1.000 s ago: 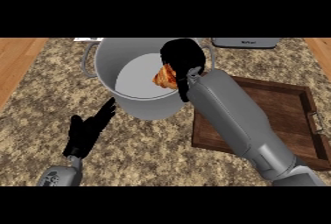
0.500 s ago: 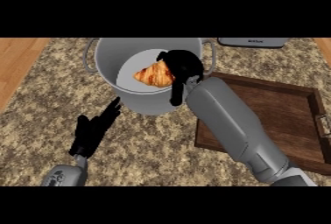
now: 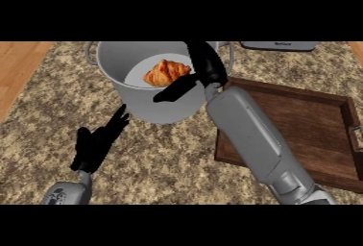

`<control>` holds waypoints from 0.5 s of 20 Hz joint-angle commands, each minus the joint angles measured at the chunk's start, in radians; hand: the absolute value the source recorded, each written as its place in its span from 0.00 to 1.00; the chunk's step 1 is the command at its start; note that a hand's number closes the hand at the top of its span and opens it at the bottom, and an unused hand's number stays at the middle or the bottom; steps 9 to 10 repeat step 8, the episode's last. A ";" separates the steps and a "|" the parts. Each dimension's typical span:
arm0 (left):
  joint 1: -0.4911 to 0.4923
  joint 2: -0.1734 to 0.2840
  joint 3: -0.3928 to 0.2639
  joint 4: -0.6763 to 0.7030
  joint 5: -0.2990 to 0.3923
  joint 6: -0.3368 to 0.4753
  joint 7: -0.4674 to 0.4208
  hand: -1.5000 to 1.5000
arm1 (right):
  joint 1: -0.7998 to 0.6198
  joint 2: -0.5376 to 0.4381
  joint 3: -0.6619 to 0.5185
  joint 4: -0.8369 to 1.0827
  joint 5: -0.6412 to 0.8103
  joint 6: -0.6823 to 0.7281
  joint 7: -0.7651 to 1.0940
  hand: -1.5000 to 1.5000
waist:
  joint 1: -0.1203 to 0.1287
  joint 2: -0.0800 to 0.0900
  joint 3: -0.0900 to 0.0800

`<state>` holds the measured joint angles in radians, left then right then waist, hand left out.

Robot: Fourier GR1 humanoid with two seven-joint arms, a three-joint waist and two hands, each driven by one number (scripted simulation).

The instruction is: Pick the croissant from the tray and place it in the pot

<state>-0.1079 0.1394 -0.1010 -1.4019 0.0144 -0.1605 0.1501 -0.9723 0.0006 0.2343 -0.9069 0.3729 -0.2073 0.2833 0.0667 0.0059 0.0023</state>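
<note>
Granite-patterned counter (image 3: 163, 158) filling most of the head view, with a strip of wood floor (image 3: 18, 67) off its left edge. Landmark for everything here: the grey pot (image 3: 152, 103).

Right of the pot, and just beside it, a dark wooden tray (image 3: 312, 129) with raised rim, its bare floor showing; near corner partly hidden behind the grey right forearm (image 3: 248, 139). Forearm slanting up from the lower edge toward the pot's right rim.

The pot itself upright, wide-mouthed, pale inner floor visible, a handle at its upper left.

Below and left of the pot, left hand (image 3: 96, 141) with fingers straight and relaxed, fingertips pointing up toward the pot's lower wall, near it but apart; holding nothing.

At the pot's right rim, right hand (image 3: 205, 67) spread, fingers extended and not pinching anything, one reaching up along the rim, the thumb (image 3: 177, 89) stretched across the pot's front wall just below the opening.

Inside the pot, on its pale floor, the golden croissant (image 3: 166, 73), lying left of the right hand and apart from it.

Beyond the pot, at upper right, part of a grey appliance (image 3: 280, 45) at the counter's far edge.
</note>
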 commanded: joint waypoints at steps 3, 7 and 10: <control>-0.005 -0.026 0.001 0.024 -0.002 0.024 0.033 0.50 | -0.043 -0.001 -0.139 0.008 -0.109 -0.199 -0.076 0.00 | -0.037 0.004 -0.002; 0.067 -0.005 0.007 -0.022 -0.017 0.026 -0.006 0.50 | 0.022 -0.047 -0.237 0.004 -0.188 -0.150 -0.228 0.00 | -0.050 -0.001 -0.002; -0.020 0.004 0.046 0.028 0.013 0.014 0.031 0.50 | 0.014 -0.094 -0.268 -0.012 -0.225 -0.088 -0.217 0.00 | -0.063 -0.001 -0.002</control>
